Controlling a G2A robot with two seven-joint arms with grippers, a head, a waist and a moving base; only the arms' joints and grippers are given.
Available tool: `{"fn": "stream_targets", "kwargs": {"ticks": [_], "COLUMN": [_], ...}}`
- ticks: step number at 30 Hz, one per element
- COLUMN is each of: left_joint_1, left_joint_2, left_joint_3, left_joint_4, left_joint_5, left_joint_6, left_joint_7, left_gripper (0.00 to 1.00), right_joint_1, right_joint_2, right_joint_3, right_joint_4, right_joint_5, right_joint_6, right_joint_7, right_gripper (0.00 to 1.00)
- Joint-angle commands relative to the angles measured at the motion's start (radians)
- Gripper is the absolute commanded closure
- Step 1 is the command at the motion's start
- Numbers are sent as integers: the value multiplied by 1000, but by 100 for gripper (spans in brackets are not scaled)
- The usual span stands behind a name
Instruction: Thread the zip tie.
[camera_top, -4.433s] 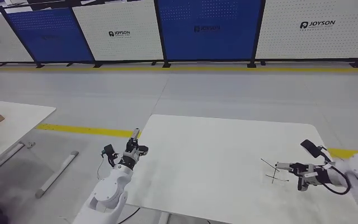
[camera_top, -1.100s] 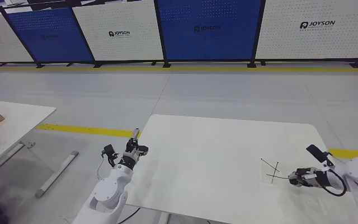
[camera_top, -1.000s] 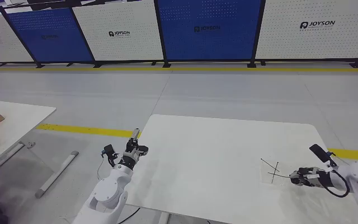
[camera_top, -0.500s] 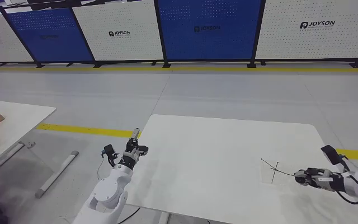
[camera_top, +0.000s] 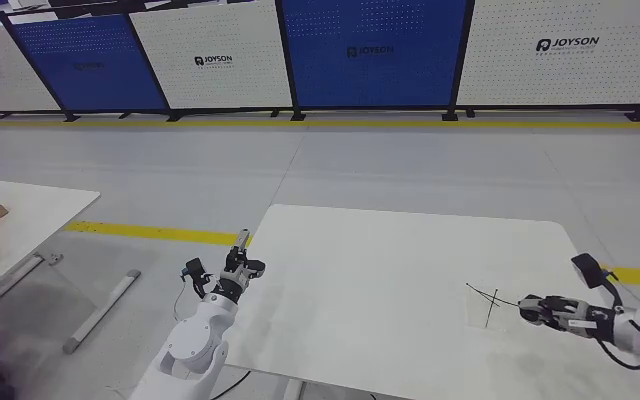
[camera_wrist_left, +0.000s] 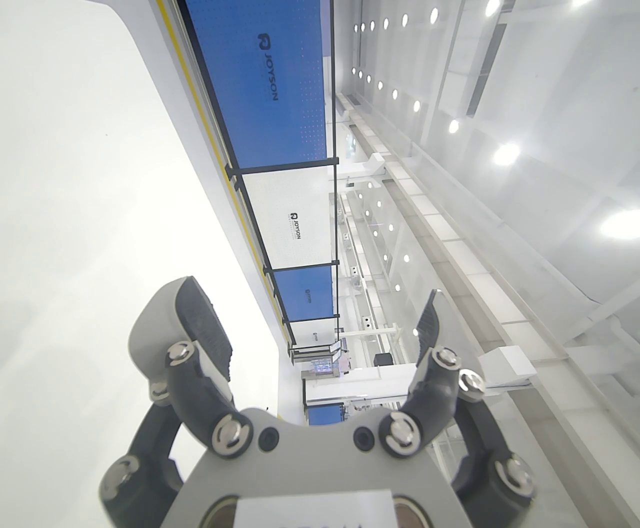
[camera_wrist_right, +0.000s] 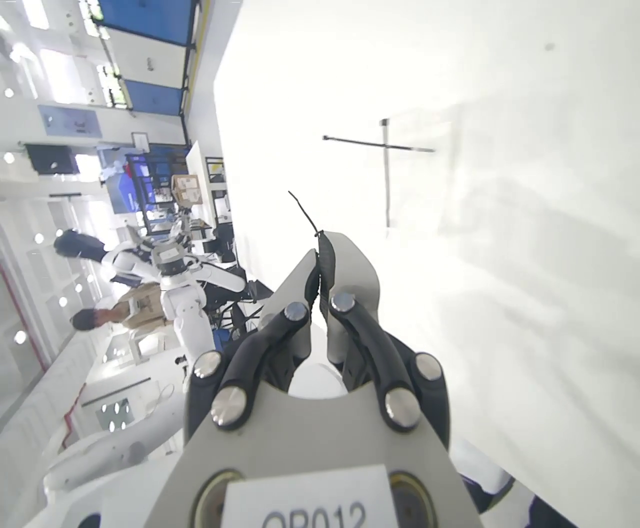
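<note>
Two thin black zip ties (camera_top: 489, 299) (camera_wrist_right: 385, 147) lie crossed on the white table (camera_top: 380, 290) near its right side. My right gripper (camera_top: 524, 306) (camera_wrist_right: 320, 250) hovers just right of them, shut on a third zip tie (camera_wrist_right: 302, 210). That tie's short free end pokes out past the fingertips, towards the crossed pair. My left gripper (camera_top: 240, 243) (camera_wrist_left: 315, 320) sits off the table's left edge, pointing away from me. It is open, with nothing between its fingers (camera_wrist_left: 202, 320).
The crossed ties lie right of the table's middle. The rest of the tabletop is bare white. Another white table (camera_top: 35, 215) stands far left across a floor gap. Blue and white partition panels (camera_top: 370, 50) line the back.
My right gripper closed on one of the three zip ties, leaving two crossed. The left arm has not moved.
</note>
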Motion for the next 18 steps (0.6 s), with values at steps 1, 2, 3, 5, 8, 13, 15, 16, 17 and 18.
{"fn": "stream_targets", "kwargs": {"ticks": [1,2,3,5,8,13,15,16,17,18], "left_joint_1": [0,0,0,0,0,0,0,0,0,0], "left_joint_2": [0,0,0,0,0,0,0,0,0,0], "left_joint_3": [0,0,0,0,0,0,0,0,0,0], "left_joint_4": [0,0,0,0,0,0,0,0,0,0], "left_joint_5": [0,0,0,0,0,0,0,0,0,0], "left_joint_6": [0,0,0,0,0,0,0,0,0,0], "left_joint_7": [0,0,0,0,0,0,0,0,0,0], "left_gripper": [0,0,0,0,0,0,0,0,0,0], "right_joint_1": [-18,-24,-28,-30,-18,-18,-18,-18,-18,-18], "right_joint_2": [1,2,3,5,7,7,7,7,7,7], "right_joint_3": [8,10,11,6,-9,-9,-9,-9,-9,-9], "right_joint_4": [-30,-39,-46,-61,-58,-58,-58,-58,-58,-58], "right_joint_5": [31,39,41,51,61,61,61,61,61,61], "right_joint_6": [-39,-54,-63,-77,-98,-98,-98,-98,-98,-98], "right_joint_7": [15,21,25,48,111,111,111,111,111,111], "right_gripper": [100,100,100,100,100,100,100,100,100,100]}}
